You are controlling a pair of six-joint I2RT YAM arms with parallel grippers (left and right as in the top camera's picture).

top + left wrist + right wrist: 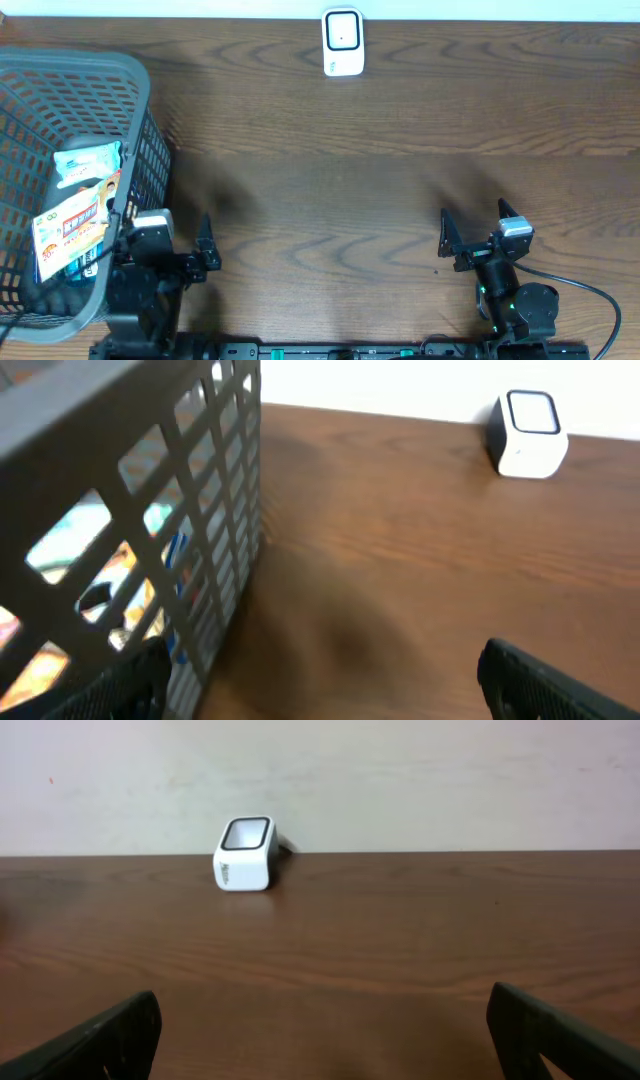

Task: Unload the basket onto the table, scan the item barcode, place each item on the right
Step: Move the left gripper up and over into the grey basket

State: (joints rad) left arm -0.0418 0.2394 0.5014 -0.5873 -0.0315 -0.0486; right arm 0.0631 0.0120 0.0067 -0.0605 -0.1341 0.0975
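At the near edge, the left gripper (pixel 162 234) and the right gripper (pixel 476 228) hover with jaws released, holding nothing. The left one is just beside the grey basket (pixel 141 118) at the left of the worktop (pixel 320 180). An orange-and-white packet (pixel 73 226) and a wipes pack (pixel 88 161) lie inside the basket. The white barcode scanner (pixel 342 42) stands at the far centre edge.

My overhead cam looks straight down on the whole worktop (pixel 330 170); left wrist cam sits low, right up beside the basket (pixel 130 510); right wrist cam skims the wood toward the wall (pixel 400 780); all three catch the white scanner (pixel 245 853).
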